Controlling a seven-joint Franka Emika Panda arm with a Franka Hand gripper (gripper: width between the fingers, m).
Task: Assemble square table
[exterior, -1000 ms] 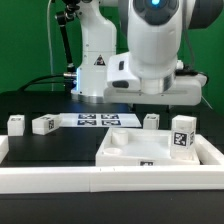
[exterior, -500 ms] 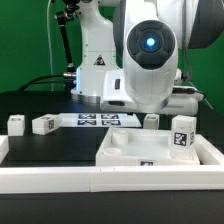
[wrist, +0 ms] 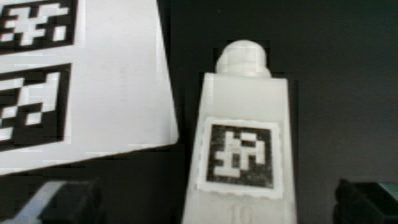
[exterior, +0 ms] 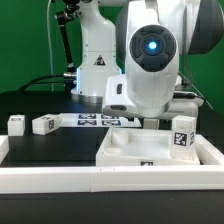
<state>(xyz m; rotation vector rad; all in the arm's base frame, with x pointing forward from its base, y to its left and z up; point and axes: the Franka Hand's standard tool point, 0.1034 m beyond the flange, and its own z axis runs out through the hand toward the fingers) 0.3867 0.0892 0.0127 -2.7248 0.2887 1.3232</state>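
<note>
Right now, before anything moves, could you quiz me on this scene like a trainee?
1. True or false: the gripper is open.
2. How many legs are at the exterior view's left of the marker board?
3. What does the wrist view show beside the marker board? A: a leg. B: a screwdriver. C: a cup.
Key: 1 true; 2 two; 3 A.

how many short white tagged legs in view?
4. Two short white tagged legs at exterior view's left, one at its right, one under the gripper beside the marker board.
</note>
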